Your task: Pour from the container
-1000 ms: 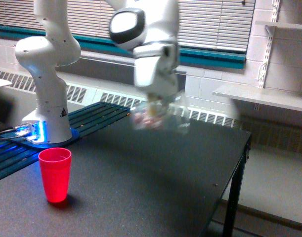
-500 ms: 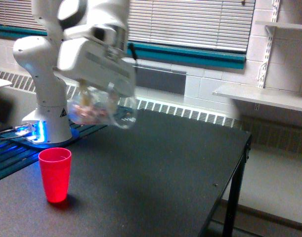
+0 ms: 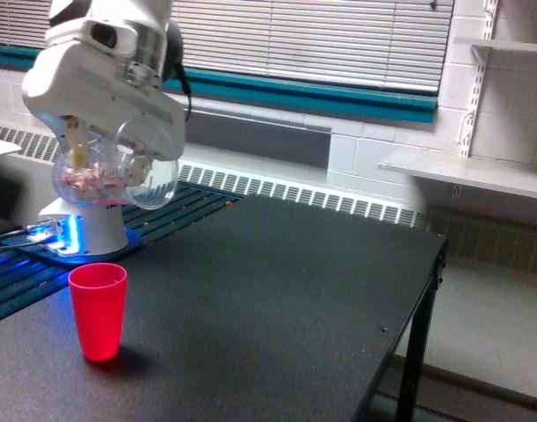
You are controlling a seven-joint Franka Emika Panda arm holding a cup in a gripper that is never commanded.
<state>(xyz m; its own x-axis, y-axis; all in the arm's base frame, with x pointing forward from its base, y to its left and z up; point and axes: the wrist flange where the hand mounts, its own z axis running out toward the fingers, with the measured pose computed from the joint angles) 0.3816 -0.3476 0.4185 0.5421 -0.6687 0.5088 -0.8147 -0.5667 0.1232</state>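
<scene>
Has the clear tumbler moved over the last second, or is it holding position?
Yes. The clear tumbler, held in the gripper, has swung toward the exterior view's left, from over the table's back part to over the robot's lit base, behind the red cup, which has not moved.

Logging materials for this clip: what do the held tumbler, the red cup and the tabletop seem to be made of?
Tumbler: clear, colourless, likely plastic; pinkish contents show through its wall.
Red cup: opaque, smooth, probably plastic; light glows through the rim.
Tabletop: dark, matte, faintly speckled; material unclear.
</scene>
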